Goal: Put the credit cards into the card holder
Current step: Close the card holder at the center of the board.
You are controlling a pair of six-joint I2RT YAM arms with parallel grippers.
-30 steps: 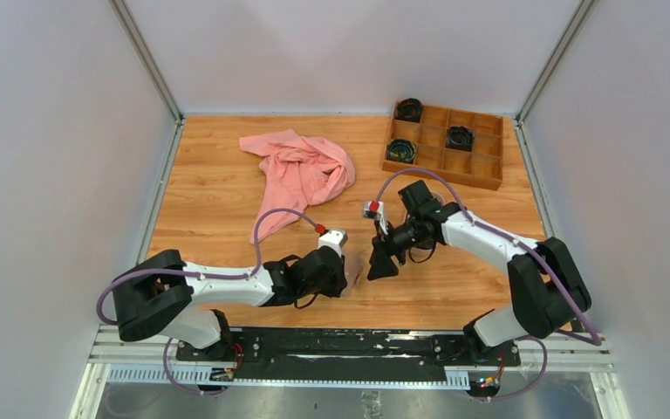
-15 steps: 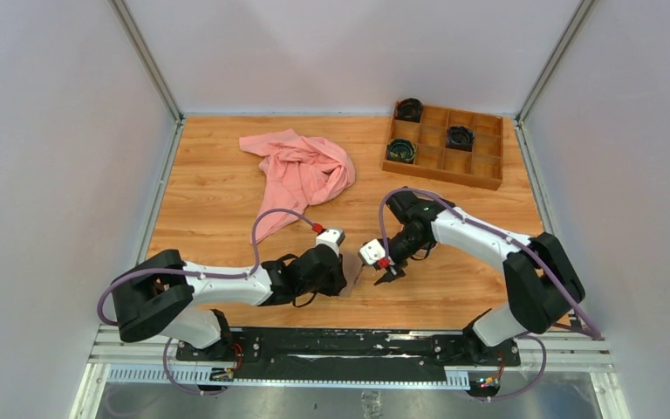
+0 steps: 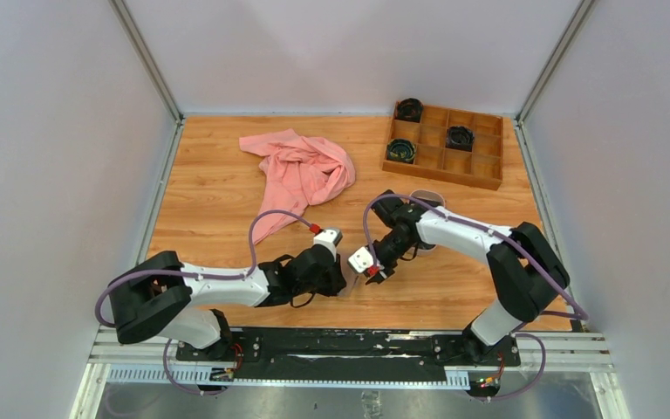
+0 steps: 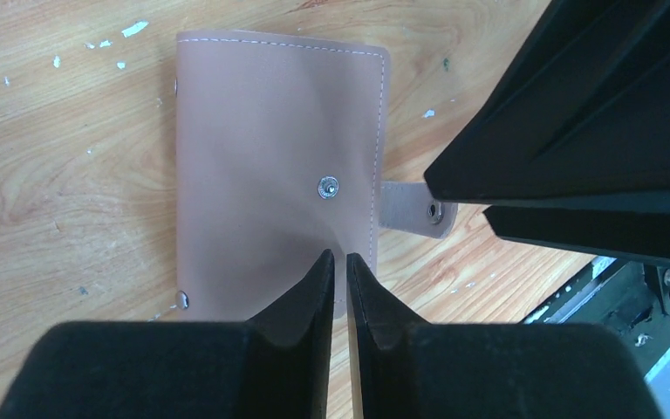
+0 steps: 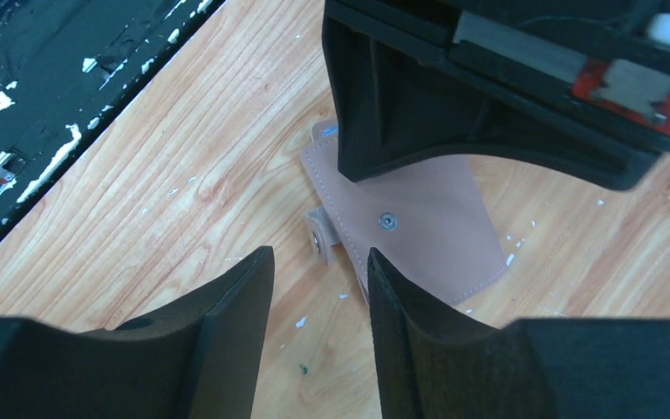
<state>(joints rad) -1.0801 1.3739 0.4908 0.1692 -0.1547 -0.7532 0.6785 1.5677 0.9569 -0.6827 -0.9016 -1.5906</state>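
Brought closer to the card holder [image 4: 270,175], the right gripper [image 5: 318,256] is held with jaws apart; the left gripper [image 4: 339,258] is set on it, jaws almost together.

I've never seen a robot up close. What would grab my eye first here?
Probably the small flat tan-brown folding wallet at the near middle of the wooden table, where both arms meet. The left claw rests almost shut on it and the right claw hovers open beside it. Behind lie a crumpled pink cloth, centre back, and a wooden compartment box, back right.
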